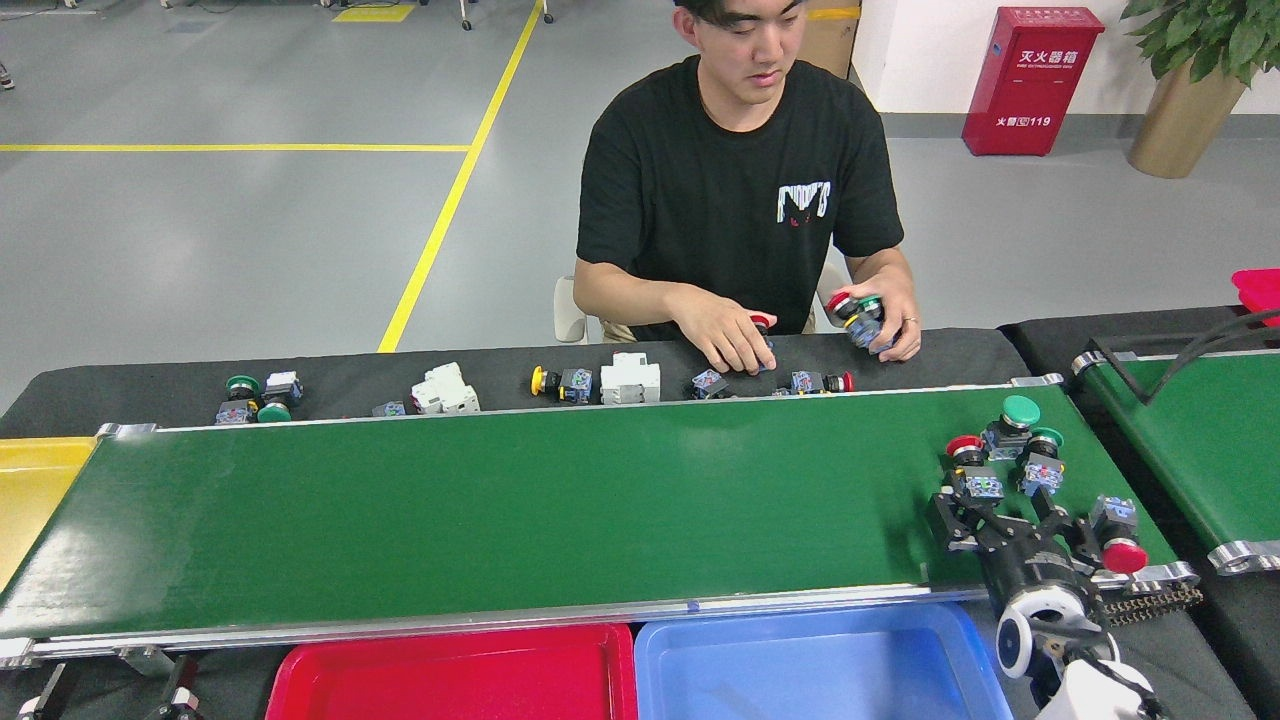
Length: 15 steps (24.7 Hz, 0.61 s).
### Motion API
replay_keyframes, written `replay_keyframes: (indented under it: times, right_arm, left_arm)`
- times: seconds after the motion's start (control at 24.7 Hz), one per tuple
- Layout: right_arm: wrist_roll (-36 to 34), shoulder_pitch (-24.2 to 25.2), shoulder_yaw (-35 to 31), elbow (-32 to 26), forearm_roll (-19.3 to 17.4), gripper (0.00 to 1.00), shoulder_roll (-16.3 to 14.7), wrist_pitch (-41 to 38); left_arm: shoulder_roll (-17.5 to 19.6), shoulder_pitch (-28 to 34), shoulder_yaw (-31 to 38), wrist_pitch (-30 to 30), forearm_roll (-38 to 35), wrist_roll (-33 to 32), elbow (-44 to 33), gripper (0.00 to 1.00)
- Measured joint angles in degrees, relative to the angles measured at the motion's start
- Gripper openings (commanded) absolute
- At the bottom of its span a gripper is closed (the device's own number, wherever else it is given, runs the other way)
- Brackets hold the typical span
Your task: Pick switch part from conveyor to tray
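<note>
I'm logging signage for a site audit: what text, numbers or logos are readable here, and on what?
"灭火器箱": white characters on the red fire cabinet.
"119": lower on the same cabinet, after characters that look like "火警".
White logo on the person's black T-shirt: not legible.
Switch parts on the conveyor: labels too small.
</note>
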Motion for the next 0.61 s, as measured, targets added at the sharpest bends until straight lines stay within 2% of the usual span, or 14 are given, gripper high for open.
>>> replay_keyframes:
  times: [0.16,0.24,0.36,0.49,0.61]
  right_arm:
    - [0.40,-0.73,2.10,1.67,-0.18,0.18,0.14,0.19]
    - [0.40,-0.73,2.16,1.62,-0.36,0.09,0.17,0.41]
    - [0.45,-0.72,2.31,-0.05,-0.55,0.02,0.62,-0.55]
    - [0.45,1.04,3.44,-4.48,-0.61,0.02,1.35,-4.52]
    - [0.52,4.67,7.26,-10.14,-0.60,0.02,2.15,-9.72]
  left_arm:
    - [0.00,-0.09,-0.03,0.00,-0.01,0.00,0.00,1.00]
    - [0.00,-0.14,-0.07,0.00,-0.01,0.00,0.00,1.00]
    - [0.02,-0.14,-0.07,0.00,-0.02,0.00,0.00,1.00]
    - [0.03,-0.12,0.11,0.00,-0.02,0.00,0.00,1.00]
    - [0.03,0.17,0.49,0.00,-0.02,0.00,0.00,1.00]
